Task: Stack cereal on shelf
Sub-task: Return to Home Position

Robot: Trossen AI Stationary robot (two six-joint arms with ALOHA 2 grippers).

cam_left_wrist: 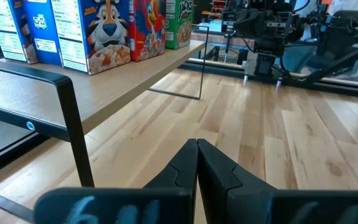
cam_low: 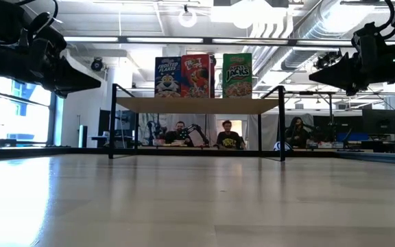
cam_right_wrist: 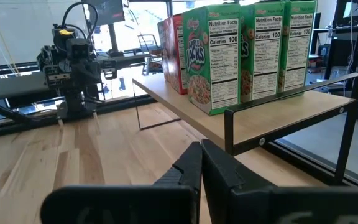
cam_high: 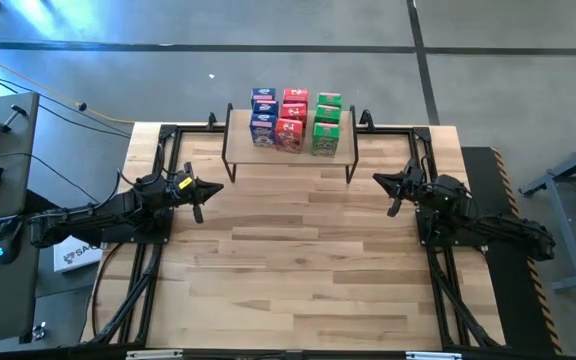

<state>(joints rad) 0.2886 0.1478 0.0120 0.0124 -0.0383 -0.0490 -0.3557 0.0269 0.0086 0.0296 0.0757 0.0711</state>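
Observation:
The shelf stands at the table's far edge on thin black legs. On its wooden top stand three rows of cereal boxes on their bases: blue at the left, red in the middle, green at the right. They also show in the low view. My left gripper is shut and empty above the table, left of the shelf. My right gripper is shut and empty, right of the shelf. The left wrist view shows the blue boxes, the right wrist view the green boxes.
Black frame rails run along the table's left and right sides. The bare wooden tabletop lies between the arms and the near edge. People sit at desks in the room behind the table.

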